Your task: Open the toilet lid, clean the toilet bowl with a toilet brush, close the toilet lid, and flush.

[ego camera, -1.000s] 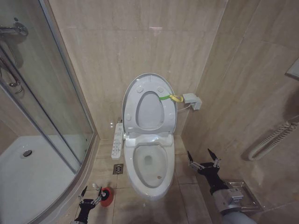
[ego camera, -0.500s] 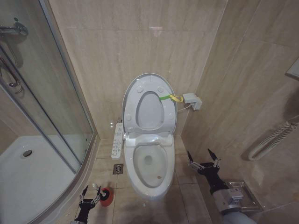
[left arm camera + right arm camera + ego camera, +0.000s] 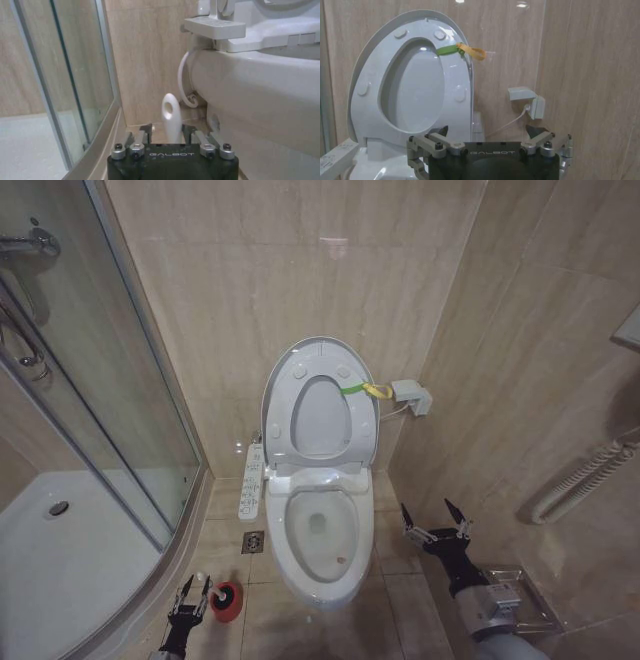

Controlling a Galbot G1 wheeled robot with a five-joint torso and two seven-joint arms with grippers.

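A: Lid (image 3: 318, 412) already up, leaning back against the far wall, green-and-yellow strap (image 3: 362, 390) at its right rim. Bowl (image 3: 318, 532) open, water hole visible at the bottom. So step one looks done.

B: And the brush (image 3: 226, 601)? Sitting on the floor, near-left of the bowl, red base down, just beside the shower tray (image 3: 60, 550) curb. Pale handle (image 3: 171, 117) upright, loop at the top.

A: Left gripper (image 3: 192, 598) right at it. Jaws spread, handle standing between them in the left wrist view, not pinched as far as can be told. Looks like mid-grab, brush not lifted off the floor yet.

B: Right gripper (image 3: 436, 524)? Parked off to the right of the bowl, above the floor, jaws spread wide, holding nothing. Facing the raised lid in its own wrist view.

A: So roughly a quarter in, going by how things lie. Left to do: clamp the handle, scrub the bowl, put the brush back, drop the lid, flush.

B: Control panel (image 3: 253, 480) on the left side of the seat. Flush control somewhere there maybe, hard to say.
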